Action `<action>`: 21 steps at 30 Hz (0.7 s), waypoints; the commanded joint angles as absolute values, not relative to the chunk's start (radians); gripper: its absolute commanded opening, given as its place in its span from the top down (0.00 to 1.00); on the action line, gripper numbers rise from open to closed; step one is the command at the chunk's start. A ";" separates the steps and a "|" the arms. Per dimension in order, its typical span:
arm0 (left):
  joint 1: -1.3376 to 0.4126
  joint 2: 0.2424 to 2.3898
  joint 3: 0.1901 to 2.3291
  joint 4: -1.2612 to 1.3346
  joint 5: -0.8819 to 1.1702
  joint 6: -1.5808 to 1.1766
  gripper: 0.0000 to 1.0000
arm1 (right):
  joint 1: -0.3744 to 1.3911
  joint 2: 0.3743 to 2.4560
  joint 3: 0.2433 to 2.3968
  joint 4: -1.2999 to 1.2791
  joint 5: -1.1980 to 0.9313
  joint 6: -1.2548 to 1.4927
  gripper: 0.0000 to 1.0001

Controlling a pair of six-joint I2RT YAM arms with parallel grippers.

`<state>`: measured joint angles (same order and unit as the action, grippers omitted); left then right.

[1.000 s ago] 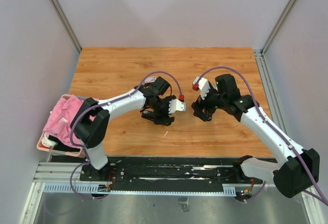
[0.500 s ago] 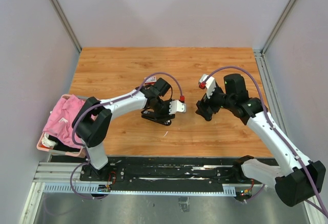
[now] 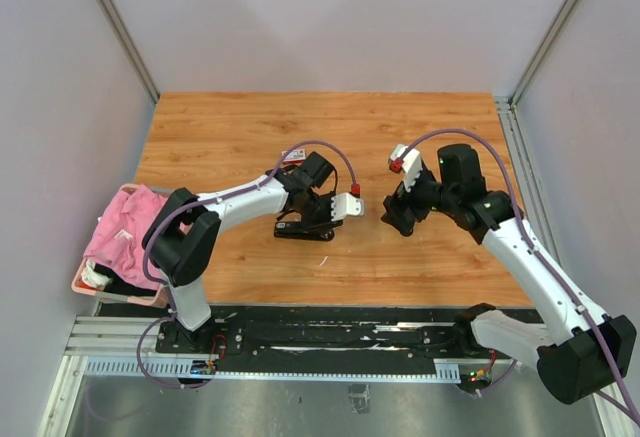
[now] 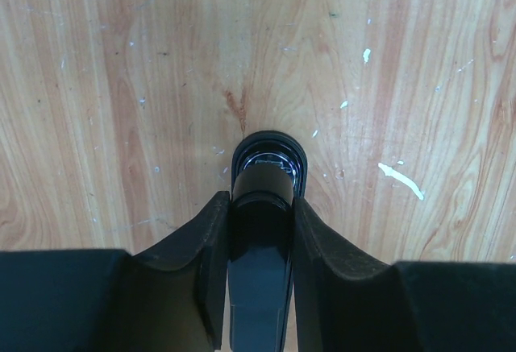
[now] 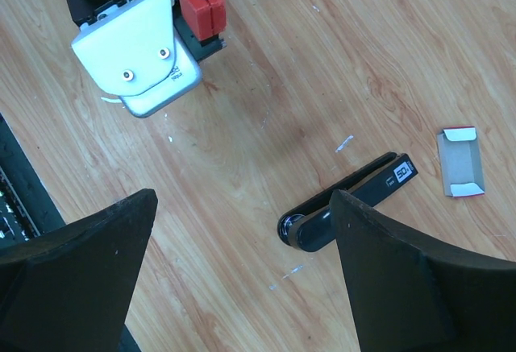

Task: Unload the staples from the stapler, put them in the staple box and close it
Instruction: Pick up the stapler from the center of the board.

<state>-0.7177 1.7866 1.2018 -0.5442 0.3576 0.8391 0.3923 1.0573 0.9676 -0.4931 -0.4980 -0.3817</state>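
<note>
Whereas it stood spread a second earlier, the left tool [image 4: 260, 200] is now clenched on the glossy black stapler [image 4: 260, 183], its rounded end over the scuffed wooden desk [image 4: 121, 86]; the right tool [image 5: 242, 199] hangs released and holds nothing. Scuffs show as thin pale marks on the wood beside that end, and a basket [image 3: 82, 285] at the desk's left edge holds pink cloth [image 3: 125, 222].

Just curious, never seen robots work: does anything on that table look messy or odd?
Yes: pale chips and scuffs dot the wooden table near the black stapler that the left gripper clamps.
</note>
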 commanded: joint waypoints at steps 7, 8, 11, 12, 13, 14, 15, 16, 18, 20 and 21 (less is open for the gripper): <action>-0.725 1.690 1.234 -0.406 0.276 0.639 1.00 | 0.345 1.138 1.034 -0.480 -0.572 -0.286 0.09; -0.725 1.681 1.234 -0.387 0.262 0.614 1.00 | 0.343 1.152 1.041 -0.479 -0.573 -0.280 0.09; -0.724 1.653 1.236 -0.358 0.253 0.568 1.00 | 0.329 1.208 1.074 -0.479 -0.578 -0.256 0.09; -0.724 1.642 1.233 -0.347 0.252 0.556 1.00 | 0.320 1.233 1.089 -0.479 -0.586 -0.239 0.09; -0.724 1.630 1.227 -0.336 0.254 0.543 1.00 | 0.310 1.256 1.106 -0.479 -0.601 -0.221 0.09; -0.724 1.615 1.219 -0.321 0.256 0.531 1.00 | 0.298 1.284 1.127 -0.479 -0.615 -0.200 0.10; -0.724 1.600 1.208 -0.304 0.257 0.520 1.00 | 0.287 1.312 1.148 -0.478 -0.631 -0.179 0.10; -0.724 1.575 1.189 -0.286 0.260 0.513 1.00 | 0.277 1.342 1.169 -0.476 -0.645 -0.155 0.10; -0.724 1.536 1.166 -0.258 0.262 0.506 1.00 | 0.263 1.400 1.214 -0.470 -0.661 -0.100 0.11; -0.724 1.497 1.140 -0.223 0.252 0.499 1.00 | 0.249 1.456 1.252 -0.451 -0.682 -0.035 0.12; -0.724 1.480 1.128 -0.204 0.250 0.497 1.00 | 0.242 1.482 1.266 -0.438 -0.700 0.000 0.12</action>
